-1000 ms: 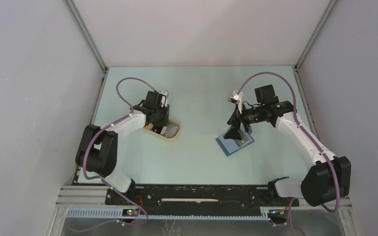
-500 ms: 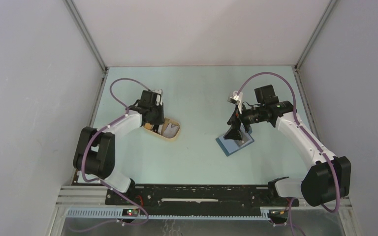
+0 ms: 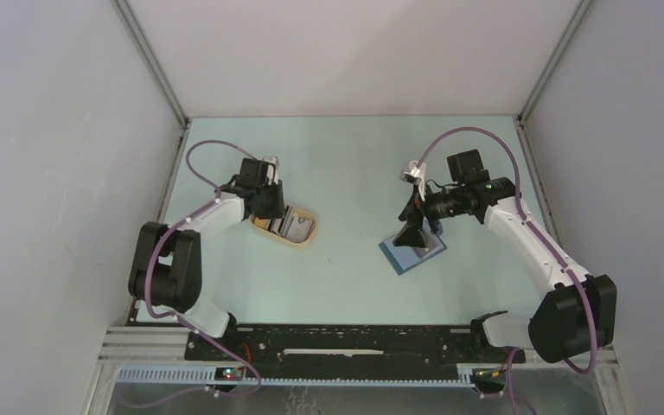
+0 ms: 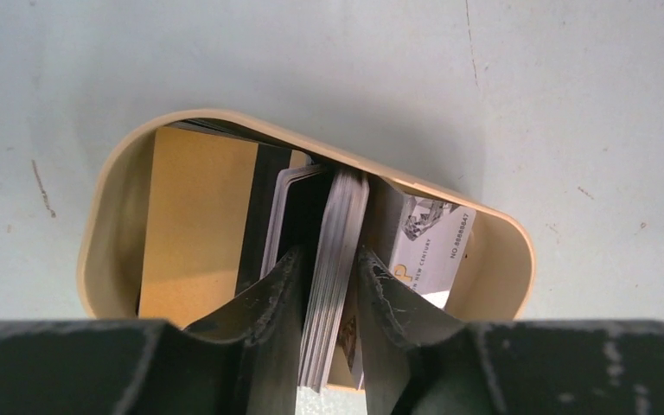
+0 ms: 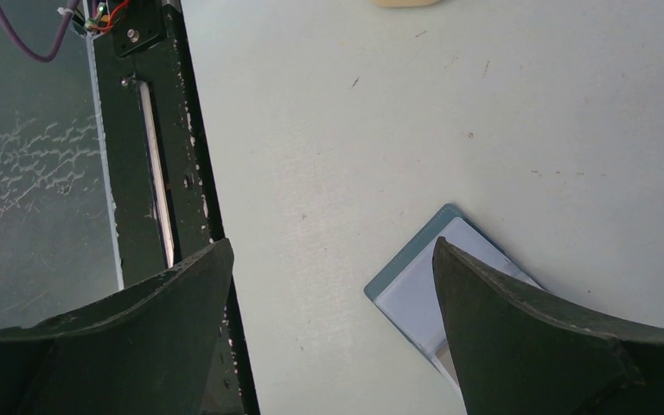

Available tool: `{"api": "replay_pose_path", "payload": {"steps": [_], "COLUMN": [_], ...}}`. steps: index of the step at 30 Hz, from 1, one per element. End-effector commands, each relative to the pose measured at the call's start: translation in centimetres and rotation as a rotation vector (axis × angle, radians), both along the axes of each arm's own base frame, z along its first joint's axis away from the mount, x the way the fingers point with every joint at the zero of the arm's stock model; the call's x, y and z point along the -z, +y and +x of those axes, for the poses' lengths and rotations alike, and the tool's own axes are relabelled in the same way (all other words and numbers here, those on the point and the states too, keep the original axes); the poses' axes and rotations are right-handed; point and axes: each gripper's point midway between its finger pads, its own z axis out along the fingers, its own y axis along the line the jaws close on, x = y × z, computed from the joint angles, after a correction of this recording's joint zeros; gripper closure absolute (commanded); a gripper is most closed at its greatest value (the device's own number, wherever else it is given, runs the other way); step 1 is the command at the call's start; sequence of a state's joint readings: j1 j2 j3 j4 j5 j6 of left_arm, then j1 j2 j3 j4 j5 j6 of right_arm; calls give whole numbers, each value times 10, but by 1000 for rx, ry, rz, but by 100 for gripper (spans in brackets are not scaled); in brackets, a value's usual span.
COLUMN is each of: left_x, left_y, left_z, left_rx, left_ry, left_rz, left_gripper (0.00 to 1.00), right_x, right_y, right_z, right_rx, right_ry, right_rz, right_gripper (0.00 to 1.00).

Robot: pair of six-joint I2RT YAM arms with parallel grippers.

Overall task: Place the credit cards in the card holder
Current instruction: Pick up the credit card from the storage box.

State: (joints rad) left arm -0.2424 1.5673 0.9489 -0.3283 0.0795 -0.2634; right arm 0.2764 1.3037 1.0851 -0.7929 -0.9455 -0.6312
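My left gripper (image 4: 328, 251) reaches into the tan oval tray (image 4: 108, 216) and is shut on a thin stack of credit cards (image 4: 339, 226) standing on edge between its fingers. More cards lie in the tray: a gold one (image 4: 194, 216) and a pale printed one (image 4: 432, 246). In the top view the left gripper (image 3: 268, 203) is at the tray's (image 3: 304, 240) back left end. The teal card holder (image 3: 398, 257) lies open on the table, its paler inside (image 5: 415, 294) showing. My right gripper (image 5: 332, 245) hangs open over it, one finger (image 5: 519, 337) covering part of it.
A black rail (image 5: 151, 173) runs along the table's near edge, with the arm bases (image 3: 354, 341) on it. Grey walls (image 3: 69, 173) close the workspace on the left, right and back.
The left gripper has shifted a little left and back at the tray, and its jaws have closed slightly on the card stack. The right arm has not moved.
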Motion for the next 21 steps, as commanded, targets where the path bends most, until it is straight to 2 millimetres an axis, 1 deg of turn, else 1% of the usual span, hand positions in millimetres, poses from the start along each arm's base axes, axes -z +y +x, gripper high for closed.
{"api": "replay_pose_path", "payload": {"steps": [1,8,11,16,21], "left_x": [9,7,3,-3,-8], "left_y": [2,3,1,2,2], "left_z": [-8,-5,-3,-1,-1], "left_rx": [-3,-14,-14,-25,-29], "left_ry": [39,32,17,-1,-16], "left_rz": [-17,-74,-105,-142,-158], "left_gripper": [65,69,71,78,80], "right_x": [-5,-5,-4,-5,-5], "right_y": [2,2,2,2,1], "right_z": [0,0,0,0,0], "right_rx": [-21,-23,-23,-23,-22], "right_ry": [-22,-17,-16,-15,-15], "right_rz": [19,21,20,21,22], "right_gripper": [6,6,6,6,6]}}
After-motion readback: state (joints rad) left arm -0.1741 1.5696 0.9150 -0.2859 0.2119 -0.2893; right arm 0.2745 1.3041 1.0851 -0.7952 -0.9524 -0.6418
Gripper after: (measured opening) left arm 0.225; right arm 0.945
